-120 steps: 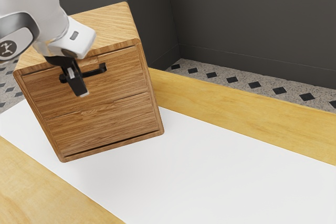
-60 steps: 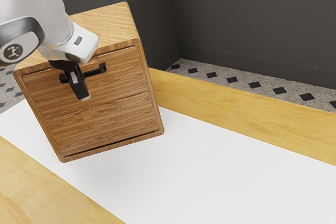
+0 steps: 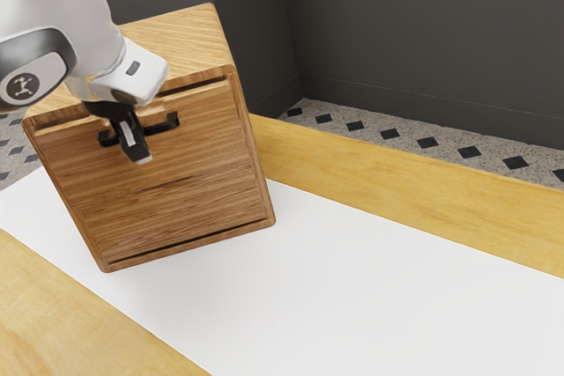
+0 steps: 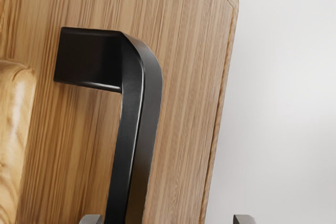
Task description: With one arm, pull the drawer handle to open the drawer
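A wooden cabinet (image 3: pixel 176 191) stands on the white table top at the exterior view's left. Its upper drawer front (image 3: pixel 207 125) carries a black bar handle (image 3: pixel 164 121). My gripper (image 3: pixel 132 141) hangs in front of that handle, at the end toward the exterior view's left, with its fingers open. In the wrist view the handle (image 4: pixel 134 129) is close up, bending back into the drawer front (image 4: pixel 184 77). Two grey fingertips (image 4: pixel 92 219) stand wide apart, the bar between them near one tip. The drawer front stands slightly out from the cabinet's face.
The white table top (image 3: pixel 352 288) stretches toward the exterior view's right, bordered by a wooden rim (image 3: pixel 414 191). A dark wall and tiled floor (image 3: pixel 423 138) lie behind. The white arm (image 3: pixel 53 33) covers the cabinet's upper corner.
My hand has crept a little up and in toward the drawer front, closer around the handle. The cabinet has not moved.
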`<state>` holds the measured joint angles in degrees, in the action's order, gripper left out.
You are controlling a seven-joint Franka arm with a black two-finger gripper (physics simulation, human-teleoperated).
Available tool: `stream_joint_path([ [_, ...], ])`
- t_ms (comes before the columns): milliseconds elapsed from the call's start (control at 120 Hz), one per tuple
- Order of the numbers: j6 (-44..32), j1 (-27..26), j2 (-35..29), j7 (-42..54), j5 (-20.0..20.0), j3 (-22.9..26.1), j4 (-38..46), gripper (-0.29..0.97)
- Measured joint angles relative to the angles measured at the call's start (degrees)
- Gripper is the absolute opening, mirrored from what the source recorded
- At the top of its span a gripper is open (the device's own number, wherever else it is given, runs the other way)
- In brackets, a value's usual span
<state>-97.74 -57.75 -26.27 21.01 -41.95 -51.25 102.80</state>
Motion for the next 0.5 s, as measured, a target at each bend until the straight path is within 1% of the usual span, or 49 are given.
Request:
stream_joint_path([
  [267, 0.79, 0.11, -0.07, -0.55, 0.41, 0.66, -0.36, 0.09],
  [500, 1.84, 0.31, -0.10, -0.96, 0.89, 1.62, -0.30, 0.00],
])
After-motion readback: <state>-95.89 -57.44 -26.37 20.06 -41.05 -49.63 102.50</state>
